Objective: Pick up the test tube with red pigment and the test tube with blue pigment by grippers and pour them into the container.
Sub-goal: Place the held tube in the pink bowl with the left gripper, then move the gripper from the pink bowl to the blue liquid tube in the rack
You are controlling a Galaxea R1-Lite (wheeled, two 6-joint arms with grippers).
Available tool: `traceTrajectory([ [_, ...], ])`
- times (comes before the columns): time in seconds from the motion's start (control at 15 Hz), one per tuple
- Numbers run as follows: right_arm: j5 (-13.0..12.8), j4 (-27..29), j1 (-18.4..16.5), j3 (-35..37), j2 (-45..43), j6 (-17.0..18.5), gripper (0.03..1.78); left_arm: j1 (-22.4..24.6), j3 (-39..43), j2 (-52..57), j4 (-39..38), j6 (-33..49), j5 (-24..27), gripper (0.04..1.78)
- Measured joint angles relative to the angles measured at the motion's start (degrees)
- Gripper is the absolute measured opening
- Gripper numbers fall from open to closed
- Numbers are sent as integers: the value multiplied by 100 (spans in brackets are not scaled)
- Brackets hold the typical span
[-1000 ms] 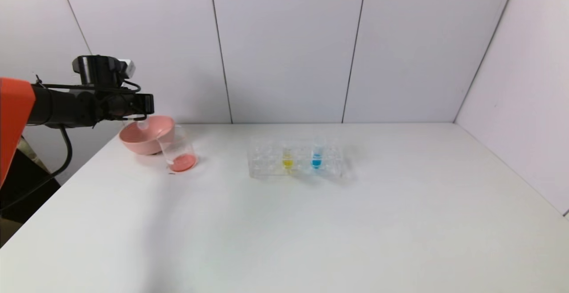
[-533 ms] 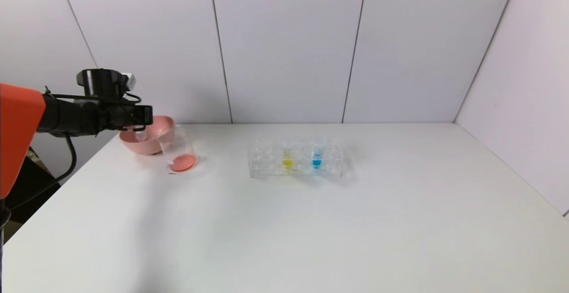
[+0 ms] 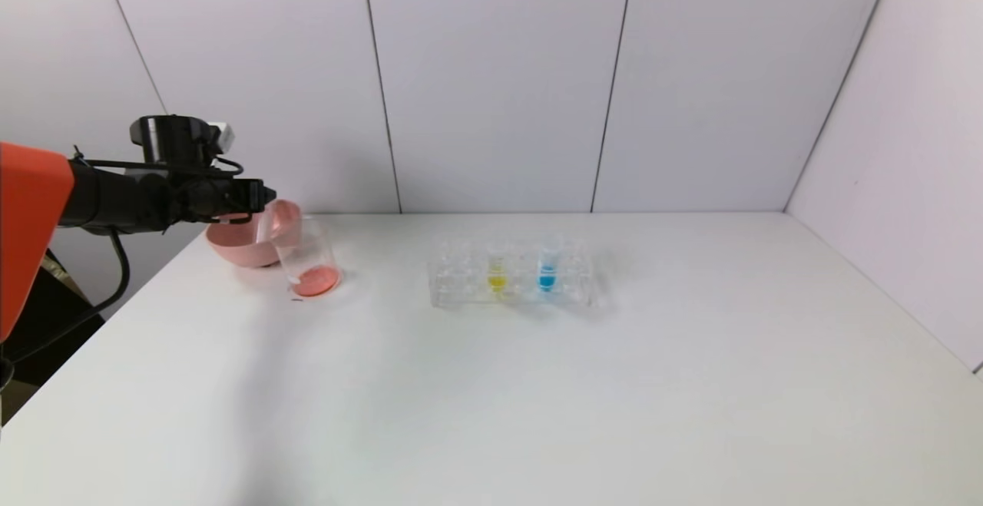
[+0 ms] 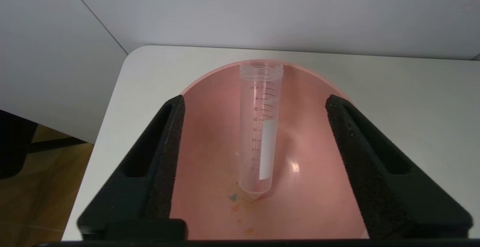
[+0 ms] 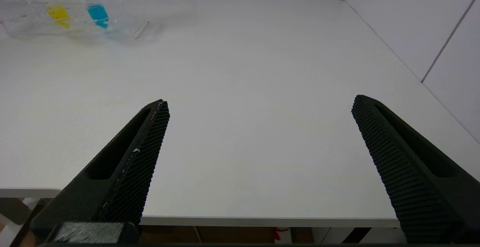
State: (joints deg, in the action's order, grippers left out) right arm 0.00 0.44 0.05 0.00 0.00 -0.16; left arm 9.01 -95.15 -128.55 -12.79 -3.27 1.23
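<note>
The test tube with red pigment (image 4: 260, 127) lies loose in the pink bowl (image 4: 318, 187), clear inside with only a reddish trace at its tip. My left gripper (image 4: 255, 99) (image 3: 257, 195) hovers open just above the bowl, its fingers wide on both sides of the tube and touching nothing. Beside the bowl stands the container (image 3: 307, 256), a glass beaker with red liquid at its bottom. The test tube with blue pigment (image 3: 547, 272) (image 5: 97, 12) stands upright in the clear rack (image 3: 461, 283). My right gripper (image 5: 261, 102) is open and empty over the table's front edge.
A tube of yellow liquid (image 3: 497, 276) stands in the rack beside the blue one. The pink bowl (image 3: 238, 249) sits at the table's far left corner, close to the wall. A few coloured drops mark the bowl's floor.
My left gripper has opened and let go of the tube, which now rests in the pink bowl. The gripper moved slightly down and then held over the bowl.
</note>
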Motion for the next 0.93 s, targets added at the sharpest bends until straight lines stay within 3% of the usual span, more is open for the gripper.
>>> traceTrajectory([
  [0.2, 0, 0, 2, 0, 0, 0, 177, -13, 210, 193, -176, -1, 9, 168],
  [0.33, 0, 0, 2, 0, 0, 0, 177, -57, 457, 402, -496, 10, 22, 177],
  [0.93, 2, 0, 2, 0, 0, 2, 177, -452, 1554, 1835, -623, 40, 66, 178],
])
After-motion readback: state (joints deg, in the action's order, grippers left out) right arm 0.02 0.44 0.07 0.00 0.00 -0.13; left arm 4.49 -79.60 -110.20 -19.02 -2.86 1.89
